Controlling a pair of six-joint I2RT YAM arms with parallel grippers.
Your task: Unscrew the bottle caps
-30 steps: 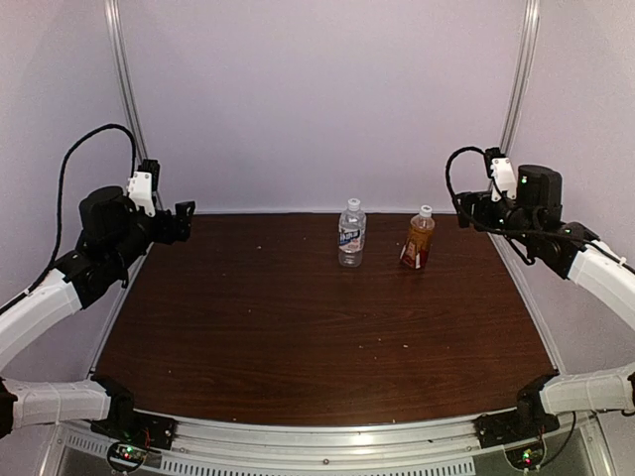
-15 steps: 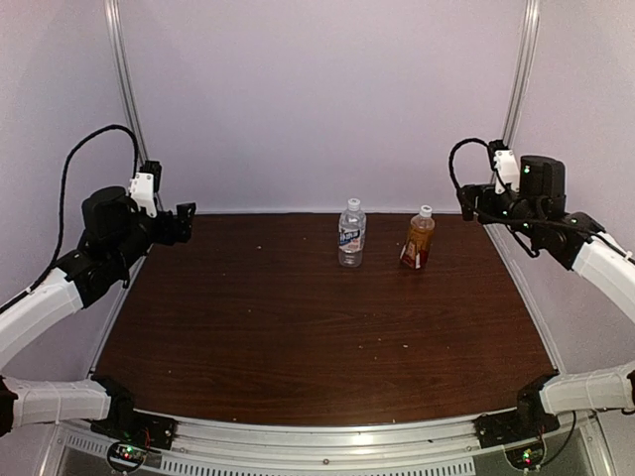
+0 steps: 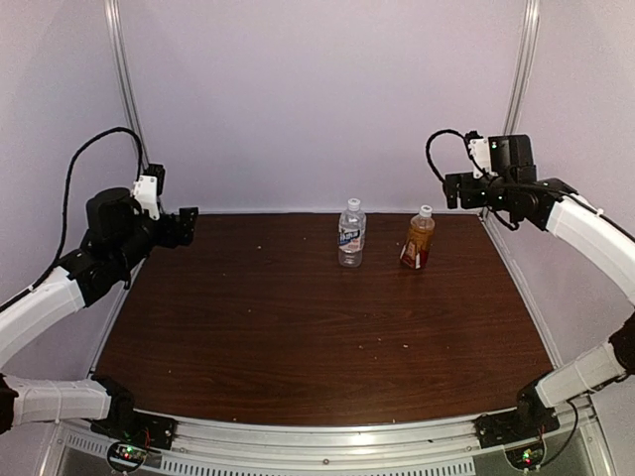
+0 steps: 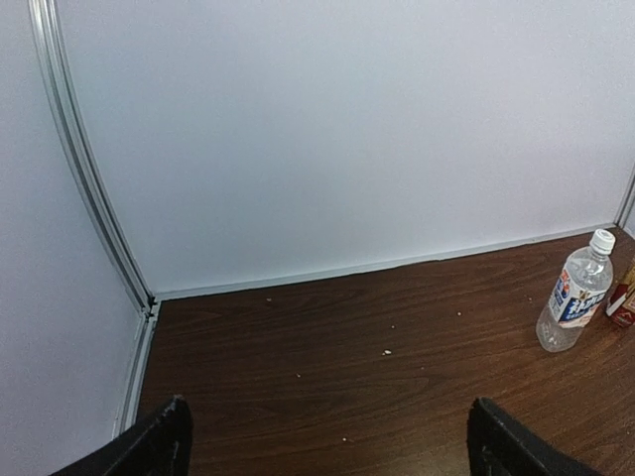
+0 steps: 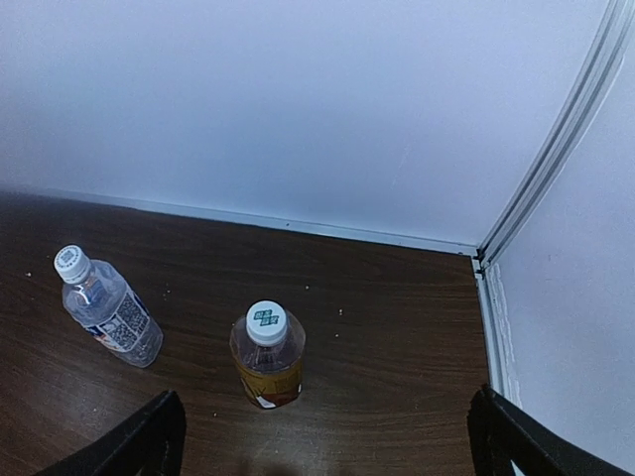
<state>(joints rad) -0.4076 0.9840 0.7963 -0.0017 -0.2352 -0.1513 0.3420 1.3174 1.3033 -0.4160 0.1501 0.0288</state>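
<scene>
Top external: both bottles stand upright on the brown table, upper centre of frame, near the back wall. The clear bottle is left of the amber bottle; near each other, not touching. The clear bottle's cap and the amber bottle's cap are white, each seated on its neck.

The left gripper hangs in the air at the left of frame, over the table's far-left corner, well apart from both bottles, holding nothing. The right gripper is at upper right, above and right of the amber bottle, no contact, nothing held.

Left wrist: fingers show as two dark tips in the bottom corners, spread wide, bare tabletop between them. Clear bottle at the right edge of frame. A sliver of red-white label beside it is cut off by the frame edge.

Right wrist: fingers are likewise spread wide in the bottom corners. Amber bottle is at lower centre, beyond the tips, with a green mark on the cap top. Clear bottle at middle left. Pale crumbs are scattered on the table.
</scene>
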